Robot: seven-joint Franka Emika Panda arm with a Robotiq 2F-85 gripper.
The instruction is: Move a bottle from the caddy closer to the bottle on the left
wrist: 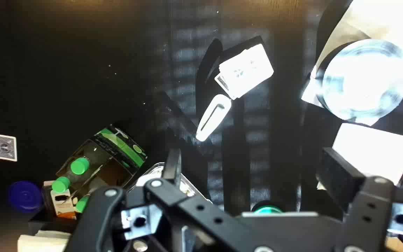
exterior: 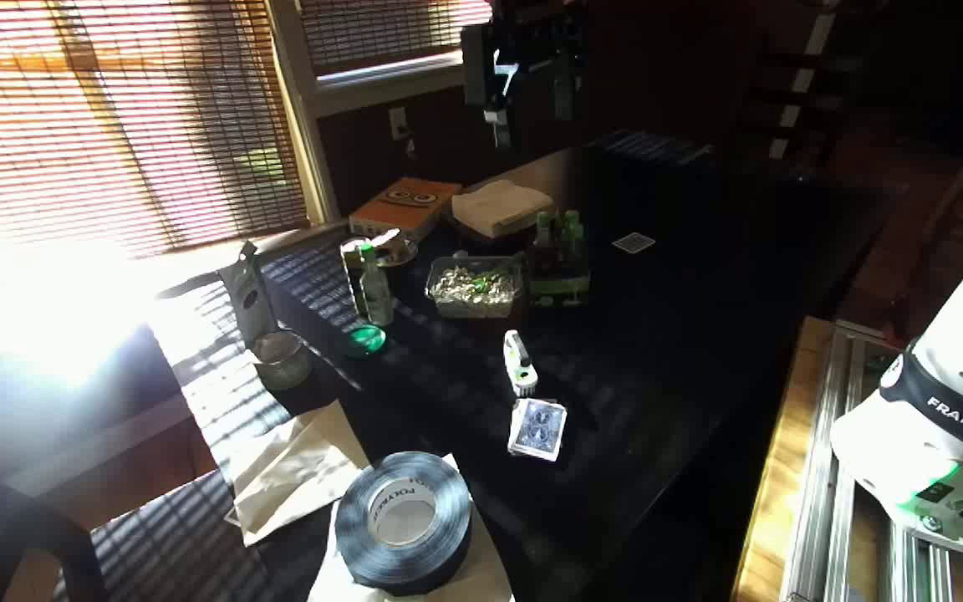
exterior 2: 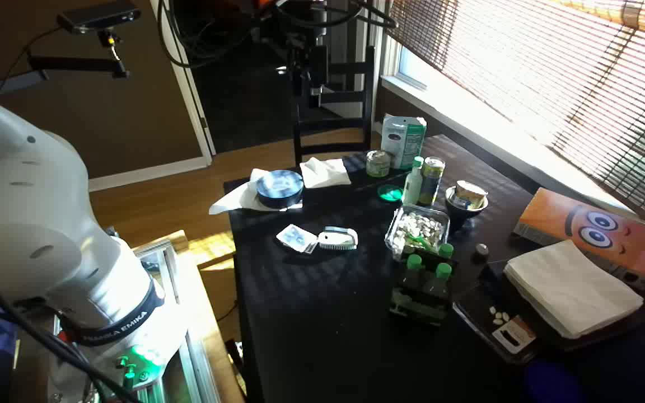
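The dark caddy with a green band (exterior: 559, 288) stands on the black table, also visible in an exterior view (exterior 2: 416, 310) and the wrist view (wrist: 121, 147). Three green-capped bottles stand in it; one is this caddy bottle (exterior 2: 414, 263), and its caps show in the wrist view (wrist: 79, 166). A lone clear bottle with a green cap (exterior: 376, 293) stands upright beside a tall can (exterior: 354, 272); this lone bottle also shows in an exterior view (exterior 2: 412, 186). My gripper (wrist: 257, 166) is open and empty, high above the table (exterior: 532, 117) (exterior 2: 307, 90).
A clear tray of wrapped pieces (exterior 2: 419, 229) stands between caddy and lone bottle. A green lid (exterior: 364, 340), jar (exterior 2: 378, 163), pouch (exterior 2: 403, 143) and bowl (exterior 2: 466, 204) are near the lone bottle. A brush (exterior 2: 338, 239), cards (exterior 2: 298, 238) and tape roll (exterior: 403, 522) also lie there.
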